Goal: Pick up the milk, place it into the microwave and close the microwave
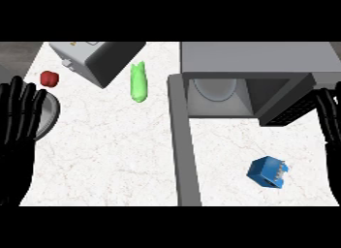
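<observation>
Right hand (335, 121): at right edge, fingers straight and up, holding nothing.
Left hand (14, 116): at left edge, fingers straight and up, holding nothing.
Milk (268, 171): blue carton, tilted on white table (109, 155), below microwave, apart from right hand, toward its lower left.
Microwave (259, 60): grey, door (286, 104) open; round plate (216, 89) inside, nothing on it.
Other items: green vegetable (138, 82), red item (50, 78), toaster (95, 57).

1. A white marbled counter (109, 155) fills most of the view under even light.
2. A grey strip (184, 160) runs near to far across it, right of centre.
3. Grey floor (12, 53) shows beyond the far-left corner.
</observation>
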